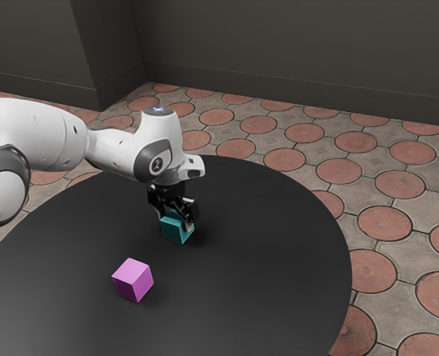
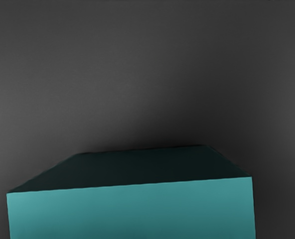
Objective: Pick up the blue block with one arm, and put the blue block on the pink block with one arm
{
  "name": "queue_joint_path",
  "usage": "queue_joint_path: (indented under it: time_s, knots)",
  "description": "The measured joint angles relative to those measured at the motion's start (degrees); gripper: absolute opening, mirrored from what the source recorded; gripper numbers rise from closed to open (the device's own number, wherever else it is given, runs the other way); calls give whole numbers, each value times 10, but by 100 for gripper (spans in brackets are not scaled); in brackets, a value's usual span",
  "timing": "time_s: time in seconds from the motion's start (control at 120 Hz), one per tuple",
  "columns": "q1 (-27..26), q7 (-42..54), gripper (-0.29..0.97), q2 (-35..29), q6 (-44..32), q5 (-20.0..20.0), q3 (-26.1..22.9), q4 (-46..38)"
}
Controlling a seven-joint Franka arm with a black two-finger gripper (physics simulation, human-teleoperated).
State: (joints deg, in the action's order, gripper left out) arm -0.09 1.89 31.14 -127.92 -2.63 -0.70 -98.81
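Note:
The blue block (image 1: pixel 176 230) is a teal-blue cube near the middle of the round black table (image 1: pixel 279 245). My black gripper (image 1: pixel 178 216) comes straight down over it, with one finger at each side, not yet shut on the block. I cannot tell whether the block rests on the table or hangs just above it. In the wrist view the blue block (image 2: pixel 132 209) looms large right under the hand, with the dark tabletop beyond it. The pink block (image 1: pixel 133 279) lies on the table, apart from the gripper, nearer the front edge and toward the exterior view's left.
The white arm (image 1: pixel 71 148) reaches in from the exterior view's left, over the table's rim. Around the table lies a floor of round red tiles (image 1: pixel 383 178), with dark walls behind.

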Motion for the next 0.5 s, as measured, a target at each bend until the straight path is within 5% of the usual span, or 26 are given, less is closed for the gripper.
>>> queue_joint_path:
  time_s: [0.5]
  knots:
    - [0,2,45,-1,-2,8,1,0]
